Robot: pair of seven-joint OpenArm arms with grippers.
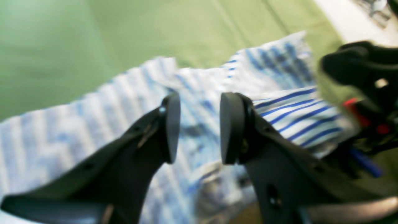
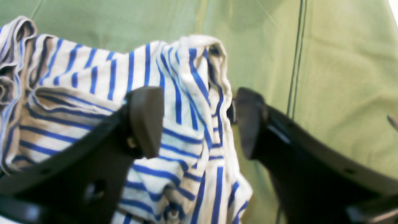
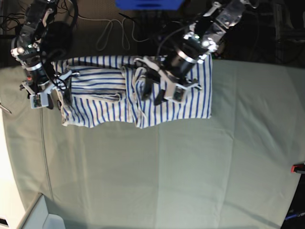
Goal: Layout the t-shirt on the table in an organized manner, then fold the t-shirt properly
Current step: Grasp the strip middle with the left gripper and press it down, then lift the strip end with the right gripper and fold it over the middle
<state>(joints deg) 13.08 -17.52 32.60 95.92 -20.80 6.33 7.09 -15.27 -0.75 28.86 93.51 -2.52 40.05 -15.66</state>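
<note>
Probably lab: cloth-covered table (image 3: 190,181), cables (image 3: 112,31)

Cloth on cloth, matt black plastic on my fingers

The t-shirt (image 2: 174,130) is soft matt knit, white with blue stripes, creased and bunched. The table (image 3: 190,171) wears pale grey-green cloth, matt, lightly wrinkled. My right gripper (image 2: 199,124) and left gripper (image 1: 199,127) are matt black plastic; pads (image 1: 231,127) look smooth and rubbery.
</note>
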